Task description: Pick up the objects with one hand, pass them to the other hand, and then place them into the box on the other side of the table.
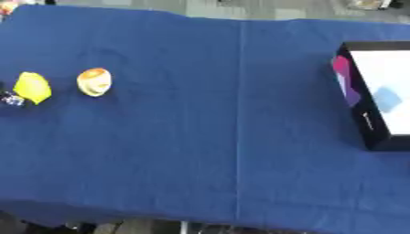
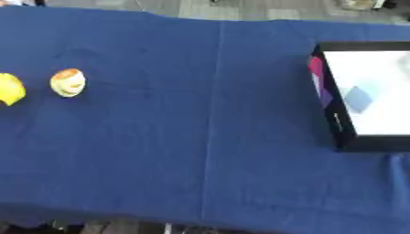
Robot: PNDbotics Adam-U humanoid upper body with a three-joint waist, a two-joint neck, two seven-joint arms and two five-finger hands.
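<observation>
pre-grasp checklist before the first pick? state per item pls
1. Objects in view: yellow object and orange-yellow round object lie on the blue tablecloth at the robot's left. Ok.
2. The two are apart, not touching. Ok.
3. Small dark shiny thing sits right beside the yellow object at the view's left edge; what it is, cannot tell.
4. Box at the robot's right, open side up, white inside visible. Ok.
5. Cloth between objects and box carries nothing. Ok.
6. Hands: no clear view of either one. Cannot tell.
</observation>
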